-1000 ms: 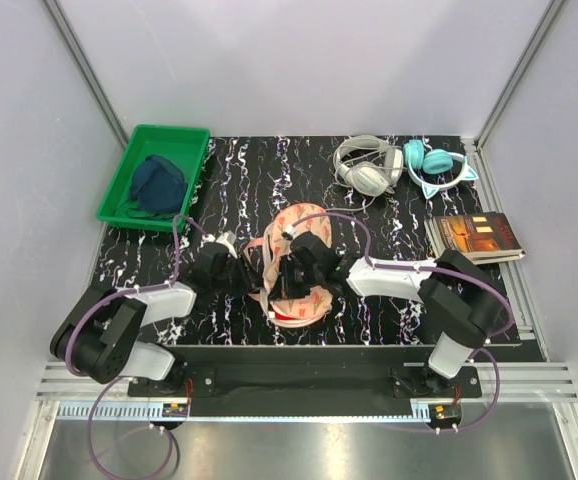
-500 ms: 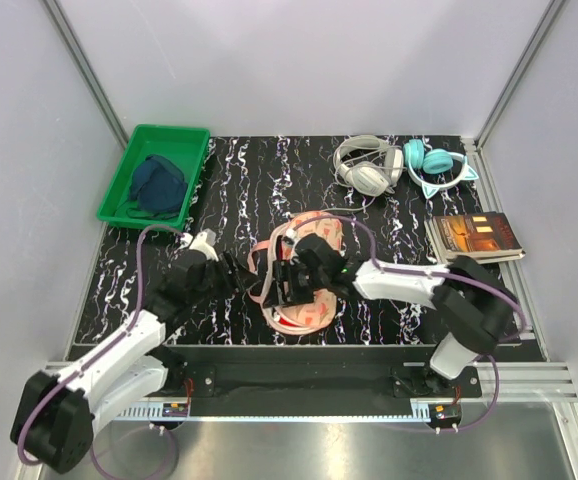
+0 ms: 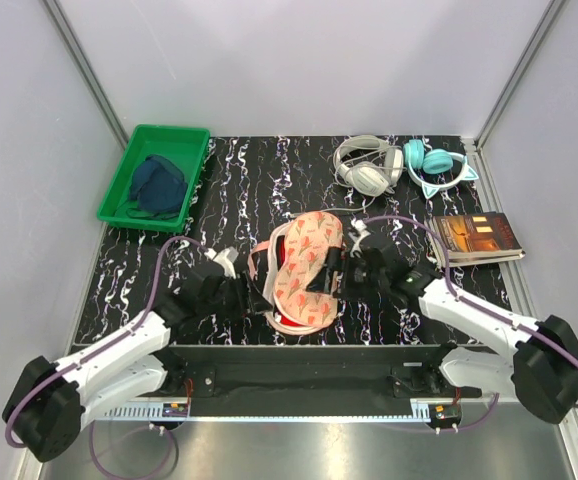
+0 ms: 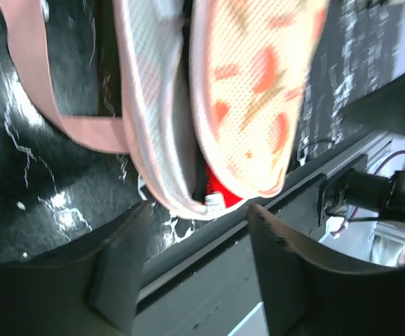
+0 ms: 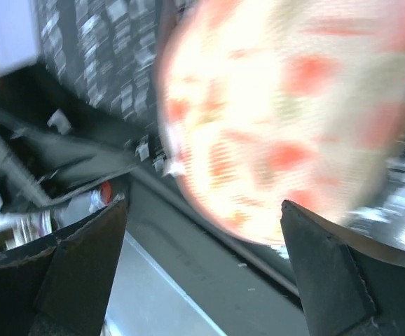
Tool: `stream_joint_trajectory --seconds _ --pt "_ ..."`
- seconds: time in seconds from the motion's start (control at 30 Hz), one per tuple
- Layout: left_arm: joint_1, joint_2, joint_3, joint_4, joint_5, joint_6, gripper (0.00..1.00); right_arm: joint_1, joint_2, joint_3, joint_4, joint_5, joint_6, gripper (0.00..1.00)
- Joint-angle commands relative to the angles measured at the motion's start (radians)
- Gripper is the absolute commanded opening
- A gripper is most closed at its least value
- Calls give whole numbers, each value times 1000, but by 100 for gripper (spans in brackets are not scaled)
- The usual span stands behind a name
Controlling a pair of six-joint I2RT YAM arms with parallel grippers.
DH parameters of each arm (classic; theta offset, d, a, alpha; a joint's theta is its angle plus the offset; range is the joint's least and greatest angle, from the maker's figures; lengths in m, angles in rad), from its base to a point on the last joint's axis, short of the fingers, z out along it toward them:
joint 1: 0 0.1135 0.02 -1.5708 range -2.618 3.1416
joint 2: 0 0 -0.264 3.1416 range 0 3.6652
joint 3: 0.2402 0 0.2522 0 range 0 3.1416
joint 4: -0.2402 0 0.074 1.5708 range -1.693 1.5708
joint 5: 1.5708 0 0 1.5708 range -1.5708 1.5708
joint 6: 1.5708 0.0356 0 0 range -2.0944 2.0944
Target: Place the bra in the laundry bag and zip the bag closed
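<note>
Green tray (image 3: 174,131), headphones (image 3: 366,172) and book (image 3: 474,236) lie behind laundry bag (image 3: 304,265).

The laundry bag (image 3: 306,262) lies mid-tabletop (image 3: 229,190), a sliver of red bra (image 3: 287,322) at its near edge, flanked by left hand (image 3: 252,296) and right hand (image 3: 329,272).

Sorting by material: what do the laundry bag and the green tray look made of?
The laundry bag: soft printed mesh fabric, matte; fine weave shows close up. The green tray: probably moulded plastic, smooth, with a rigid rim.
</note>
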Motion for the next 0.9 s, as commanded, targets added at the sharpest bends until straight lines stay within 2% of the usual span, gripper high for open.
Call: stream_joint_trajectory --seconds 0.0,0.2,0.43,0.57,0.63,0.77,0.87 --pt "-31 56 31 57 57 -97 51 -107 -42 -73 -19 -4 33 96" --pt "-59 116 -42 271 120 -161 35 -179 33 -99 13 -51 -11 88" --pt "-67 173 -68 308 102 -192 24 -219 47 -146 109 -100 30 87" --pt "-68 226 -78 368 103 -195 22 -219 103 -188 244 -163 58 86" --pt "-67 260 -76 437 108 -213 17 -219 138 -217 312 -195 82 84" --pt "-67 299 -69 497 31 -230 7 -219 189 -254 486 -255 116 81" --pt "-67 303 -49 486 -18 -220 6 -219 205 -252 479 -249 99 80"
